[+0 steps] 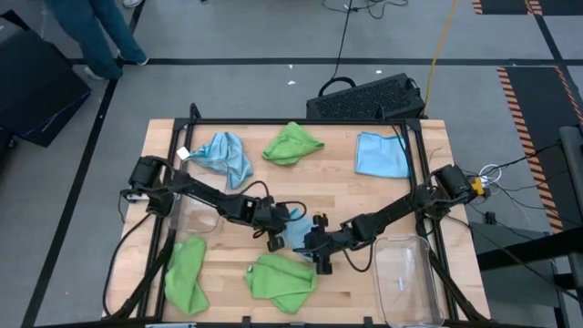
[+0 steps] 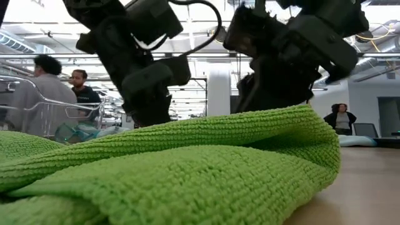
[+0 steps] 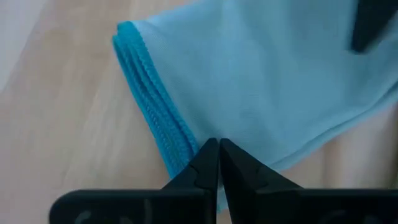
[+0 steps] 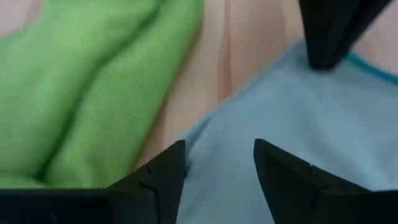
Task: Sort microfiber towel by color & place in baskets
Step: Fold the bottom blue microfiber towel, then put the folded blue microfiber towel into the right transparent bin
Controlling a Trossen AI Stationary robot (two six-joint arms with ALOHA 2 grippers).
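A folded light blue microfiber towel [image 1: 293, 232] lies flat on the wood at the table's middle. My left gripper [image 1: 276, 241] is shut, with its tips down on this towel [image 3: 267, 81]. My right gripper [image 1: 323, 260] is open and slants down over the same towel [image 4: 280, 118]. One finger stands on either side of the cloth's near edge, and I cannot tell whether they touch it. A green towel [image 4: 93, 81] lies just beside it. In the low view this green towel [image 2: 187, 169] hides both grippers' fingertips. One clear basket [image 1: 410, 278] stands at the near right and another [image 1: 196, 219] at the left. My left gripper sets its shut fingertips [image 3: 208, 155] on the blue towel beside its darker stitched edge [image 3: 168, 130], where several hems lie stacked. The fingers slant down from above. The towel lies flat on the table. Whether any cloth is caught between the tips, I cannot tell.
Other towels lie about the table: blue ones at the far left [image 1: 223, 155] and far right [image 1: 381, 153], green ones at the far middle [image 1: 293, 143], near left [image 1: 187, 273] and near middle [image 1: 282, 278]. A black crate [image 1: 364, 96] stands beyond the far edge.
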